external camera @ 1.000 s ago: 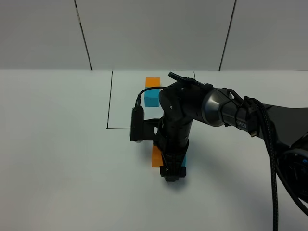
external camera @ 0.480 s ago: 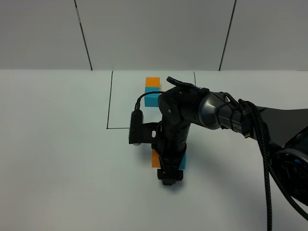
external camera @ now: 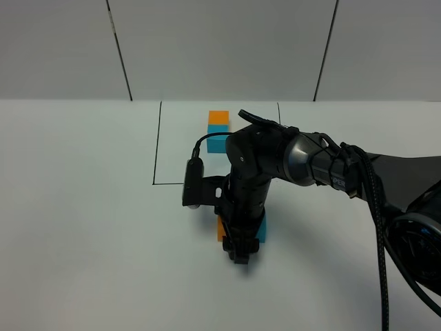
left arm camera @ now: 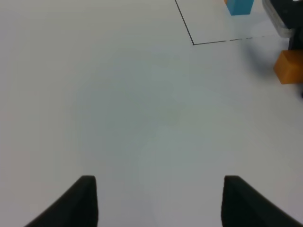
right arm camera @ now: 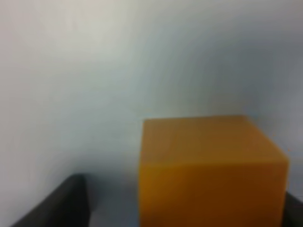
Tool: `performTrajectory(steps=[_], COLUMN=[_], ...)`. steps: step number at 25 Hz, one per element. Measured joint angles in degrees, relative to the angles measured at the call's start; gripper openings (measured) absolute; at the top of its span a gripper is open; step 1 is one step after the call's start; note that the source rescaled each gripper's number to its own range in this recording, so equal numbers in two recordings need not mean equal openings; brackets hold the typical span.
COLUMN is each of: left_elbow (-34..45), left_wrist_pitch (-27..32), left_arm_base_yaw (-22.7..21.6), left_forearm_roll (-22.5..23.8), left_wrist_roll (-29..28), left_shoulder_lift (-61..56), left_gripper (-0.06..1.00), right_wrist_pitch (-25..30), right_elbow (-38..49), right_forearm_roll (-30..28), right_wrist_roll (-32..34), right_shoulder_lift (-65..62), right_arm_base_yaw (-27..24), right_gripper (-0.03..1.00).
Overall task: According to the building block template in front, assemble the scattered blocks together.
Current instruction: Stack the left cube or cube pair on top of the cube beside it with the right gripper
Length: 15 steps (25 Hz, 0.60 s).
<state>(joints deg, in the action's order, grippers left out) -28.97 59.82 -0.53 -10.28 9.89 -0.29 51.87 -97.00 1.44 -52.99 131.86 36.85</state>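
The template is an orange cube touching a cyan cube inside the black outline at the back. The scattered orange block and scattered cyan block lie side by side nearer the front, mostly hidden by my right arm. My right gripper points down right at them. In the right wrist view the orange block sits between the spread fingers of the right gripper, with a gap on one side. My left gripper is open and empty over bare table. The left wrist view shows the orange block far off.
A black outline marks a rectangle on the white table. A grey panelled wall stands behind. The right arm and its cable reach in from the right. The right arm's wrist camera hangs left of the arm.
My right gripper and wrist have shifted slightly to the left over the scattered blocks. The template has not moved.
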Motion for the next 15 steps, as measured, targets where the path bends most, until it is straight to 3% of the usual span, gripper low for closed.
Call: performTrajectory(steps=[3,4,10,12,15], left_elbow=[0.0,0.0,0.0,0.0,0.0], left_wrist_pitch=[0.0,0.0,0.0,0.0,0.0], left_arm_base_yaw=[0.0,0.0,0.0,0.0,0.0], left_forearm_roll=[0.0,0.0,0.0,0.0,0.0], left_wrist_roll=[0.0,0.0,0.0,0.0,0.0], left_shoulder_lift=[0.0,0.0,0.0,0.0,0.0], left_gripper=[0.23,0.23,0.23,0.23,0.23], right_wrist_pitch=[-1.2,-1.4,-1.5,-1.9,-1.6], right_elbow=[0.0,0.0,-0.1,-0.5,-2.3], right_forearm_roll=[0.0,0.0,0.0,0.1,0.0], right_wrist_roll=[0.1,0.1,3.9,9.5,23.9], right_shoulder_lift=[0.0,0.0,0.2,0.1,-1.0], right_arm_base_yaw=[0.0,0.0,0.0,0.0,0.0], right_gripper=[0.04,0.0,0.0,0.0,0.0])
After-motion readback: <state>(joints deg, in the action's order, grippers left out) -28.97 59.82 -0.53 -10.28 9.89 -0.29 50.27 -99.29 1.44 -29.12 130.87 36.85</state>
